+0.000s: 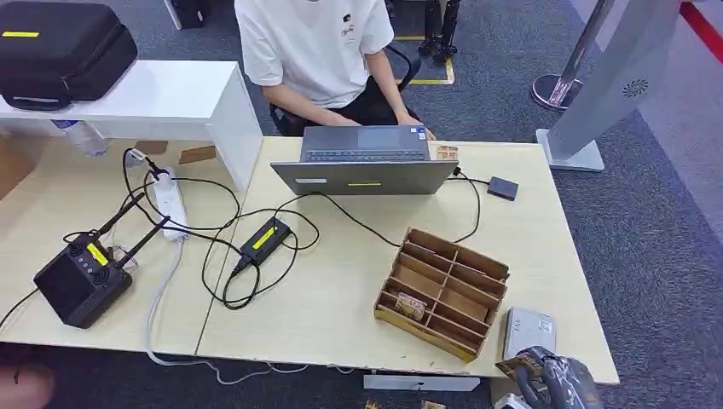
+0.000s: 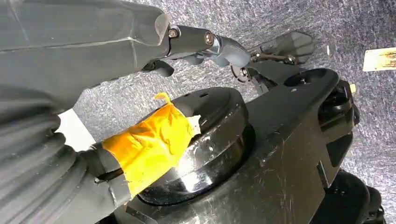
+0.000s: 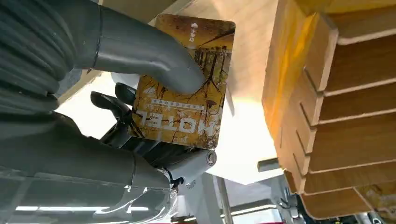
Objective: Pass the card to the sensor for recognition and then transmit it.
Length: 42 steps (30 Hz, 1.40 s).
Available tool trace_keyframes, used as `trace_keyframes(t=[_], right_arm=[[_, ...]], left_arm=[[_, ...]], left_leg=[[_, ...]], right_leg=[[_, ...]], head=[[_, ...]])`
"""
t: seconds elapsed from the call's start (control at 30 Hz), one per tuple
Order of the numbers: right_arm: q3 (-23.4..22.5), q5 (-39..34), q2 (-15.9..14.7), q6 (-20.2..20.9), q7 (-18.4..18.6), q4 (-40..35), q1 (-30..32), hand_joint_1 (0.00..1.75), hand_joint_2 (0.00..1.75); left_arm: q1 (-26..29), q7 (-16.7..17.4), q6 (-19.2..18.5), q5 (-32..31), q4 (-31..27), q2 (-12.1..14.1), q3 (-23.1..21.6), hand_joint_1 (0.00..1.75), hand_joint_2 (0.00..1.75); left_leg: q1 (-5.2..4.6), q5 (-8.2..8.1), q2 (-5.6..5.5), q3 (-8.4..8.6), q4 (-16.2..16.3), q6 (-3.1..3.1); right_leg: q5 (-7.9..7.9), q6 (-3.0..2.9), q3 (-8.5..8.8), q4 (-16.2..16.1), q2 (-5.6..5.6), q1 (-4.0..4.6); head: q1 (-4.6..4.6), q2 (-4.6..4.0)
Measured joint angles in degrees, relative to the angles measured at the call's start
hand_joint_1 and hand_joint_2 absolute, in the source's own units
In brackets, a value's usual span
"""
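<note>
A yellow-brown card (image 3: 180, 123) printed HOTEL is pinched in my right hand (image 3: 116, 140), its grey thumb (image 3: 154, 60) pressing on the card's face and darker fingers behind it. In the head view that hand (image 1: 552, 381) is low at the table's front right corner, with the card's edge (image 1: 518, 366) showing, just below a flat grey-white reader (image 1: 529, 331). The wooden slotted box (image 1: 443, 290) stands left of the reader and holds another card (image 1: 411, 305). The box's side (image 3: 345, 93) is close beside the held card. My left hand (image 2: 93, 42) hangs over the carpet, holding nothing.
A person sits behind an open laptop (image 1: 365, 166) at the table's far side. A small black box (image 1: 503, 187) is cabled to it. Cables, a power strip (image 1: 172, 203) and a black controller (image 1: 81, 281) cover the left half. Loose cards (image 1: 430, 405) lie on the floor.
</note>
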Motion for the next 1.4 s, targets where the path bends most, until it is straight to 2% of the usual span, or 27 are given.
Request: trace_keyframes(t=[0.3,0.4,0.53,0.6,1.0,1.13,1.23,1.3,1.4], right_arm=[[1.2,0.2,-0.1,-0.7,0.4,0.4,-2.0,1.75,1.75],[1.1,-1.6,-1.7,-0.3,-0.2,-3.0,-4.0,1.75,1.75],[-0.7,-5.5,-4.9,5.2,-0.7,-8.4,-8.7,1.75,1.75],[-1.8,-6.5,-6.3,6.6,-0.7,-10.2,-10.8,1.75,1.75],[-2.9,-8.2,-9.0,7.0,-1.1,-14.1,-13.1,1.75,1.75],[-2.9,-12.0,-11.5,10.8,0.0,-15.1,-19.1,1.75,1.75],[-2.2,-10.9,-11.7,11.9,0.7,-15.0,-24.2,1.75,1.75],[-0.2,-7.9,-11.6,13.0,2.8,-13.7,-29.4,1.75,1.75],[5.2,-2.8,-10.3,14.4,6.1,-8.7,-39.2,1.75,1.75]], left_arm=[[-0.1,0.0,0.0,0.0,0.1,0.0,-0.4,0.0,1.75],[-0.2,-0.1,-0.1,0.0,0.1,0.1,-0.9,0.0,1.75],[-0.2,-0.5,-0.1,0.1,0.2,0.3,-1.6,0.0,1.75],[-0.2,-0.5,-0.1,0.1,0.2,0.3,-1.7,0.0,1.75],[-0.3,-0.5,-0.1,0.4,0.2,0.4,-2.5,0.0,1.75],[-0.4,-0.5,-0.1,0.5,0.2,0.5,-2.8,0.0,1.75],[-0.5,-0.5,-0.1,0.2,0.2,0.6,-3.3,0.0,1.75],[-0.8,-0.4,-0.2,-0.4,0.2,0.6,-4.0,0.0,1.75],[-1.3,-0.3,-0.3,-1.4,0.2,0.8,-5.1,0.0,1.75]], left_leg=[[0.0,0.0,0.04,-0.01,0.0,0.0],[-0.01,0.0,0.08,0.01,0.0,0.0],[-0.03,0.02,0.18,0.05,0.0,-0.02],[-0.02,0.02,0.16,0.1,0.0,-0.02],[-0.02,0.0,0.14,0.07,0.0,-0.01],[-0.02,0.02,0.32,0.13,0.0,-0.02],[-0.02,0.04,0.31,0.08,0.0,-0.03],[-0.02,0.07,0.38,0.09,0.0,-0.07],[-0.01,0.11,0.48,0.23,0.0,-0.1]], right_leg=[[0.01,-0.01,0.0,0.0,0.03,0.0],[0.03,-0.01,0.0,0.0,0.08,-0.01],[0.09,-0.01,0.0,0.0,0.18,-0.04],[0.09,-0.01,0.05,0.0,0.17,-0.02],[0.07,-0.01,0.05,0.0,0.15,-0.01],[0.12,-0.02,0.06,0.0,0.33,-0.02],[0.17,-0.06,0.08,0.1,0.32,-0.02],[0.23,-0.14,0.08,0.1,0.38,-0.02],[0.23,-0.15,0.08,0.1,0.53,0.0]], head=[[-0.02,0.0],[-0.02,0.0],[-0.02,0.0],[0.02,0.0],[0.0,0.0],[0.0,0.0],[0.0,0.0],[-0.02,0.0],[0.0,0.0]])
